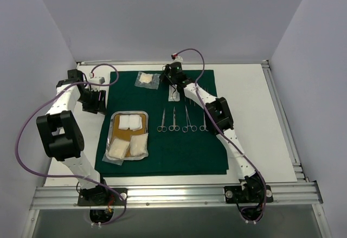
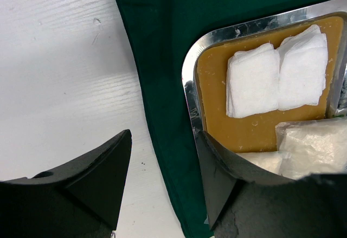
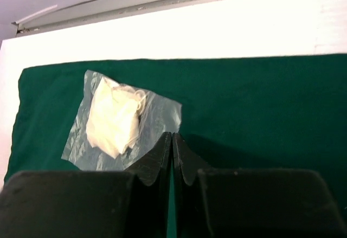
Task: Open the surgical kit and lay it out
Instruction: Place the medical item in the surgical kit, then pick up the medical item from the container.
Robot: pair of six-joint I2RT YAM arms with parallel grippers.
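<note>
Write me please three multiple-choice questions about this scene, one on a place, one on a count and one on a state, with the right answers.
1. Where does the bagged packet outside the tray lie?
A) on the bare table
B) on the green drape, near its far edge
C) under the drape

2. How many unwrapped gauze squares lie on the tan liner?
A) one
B) two
C) four

3. How does the right gripper stand?
A) wide open
B) half open
C) shut, fingers together

Answers:
1 B: the top view shows it on the cloth by the far edge.
2 B: the left wrist view shows two squares side by side.
3 C: the right wrist view shows the fingers touching with no gap.
</note>
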